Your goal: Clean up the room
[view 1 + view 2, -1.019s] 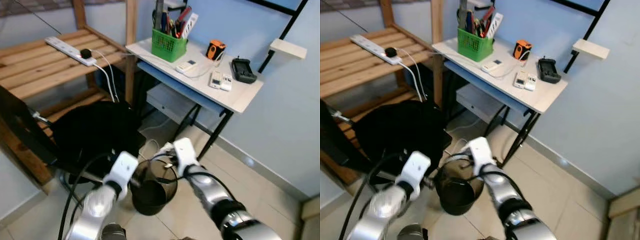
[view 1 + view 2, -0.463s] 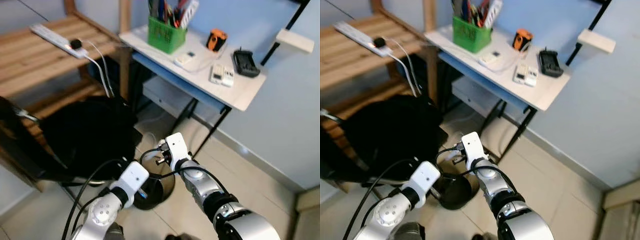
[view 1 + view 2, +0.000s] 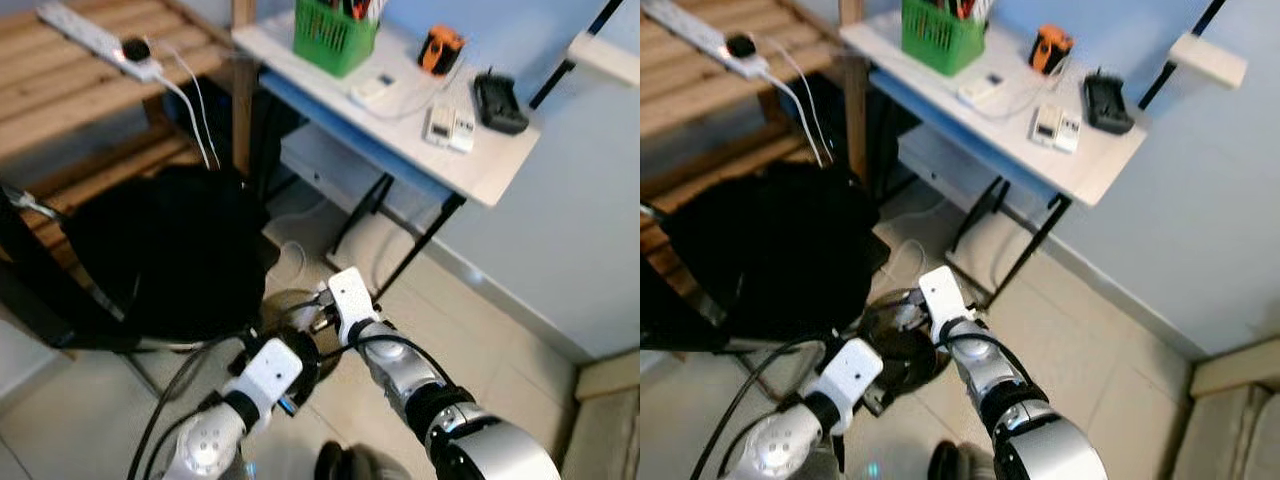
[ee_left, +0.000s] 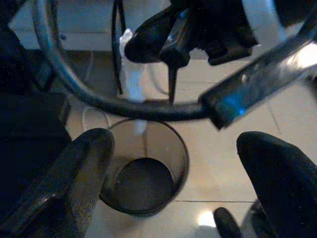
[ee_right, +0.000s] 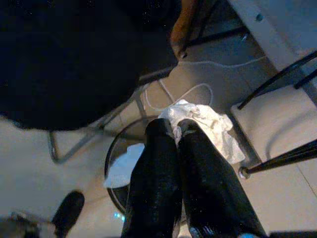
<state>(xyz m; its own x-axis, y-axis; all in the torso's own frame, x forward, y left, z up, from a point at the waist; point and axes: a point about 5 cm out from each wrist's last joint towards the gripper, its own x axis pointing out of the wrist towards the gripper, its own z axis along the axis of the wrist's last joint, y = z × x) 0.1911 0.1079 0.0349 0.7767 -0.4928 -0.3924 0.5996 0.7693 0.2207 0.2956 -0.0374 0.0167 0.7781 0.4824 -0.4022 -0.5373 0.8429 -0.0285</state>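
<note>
Fingers (image 5: 166, 183) of the right gripper (image 5: 181, 130) pinch a crumpled white tissue (image 5: 205, 124) above the black bin (image 5: 115, 163). Left wrist: left gripper (image 4: 176, 163) spread wide, bin at its 6 o'clock. Head view: both grippers over the bin, white desk (image 3: 480, 175) at 1 o'clock.

I see a white desk (image 3: 480, 175) carrying a green basket (image 3: 335, 35), remotes (image 3: 440, 125) and a black charger (image 3: 498, 103); a wire bin (image 4: 143, 171) stands on the tiled floor (image 3: 520, 360); a power strip (image 3: 90, 35) lies on the wooden shelf (image 3: 60, 100).
</note>
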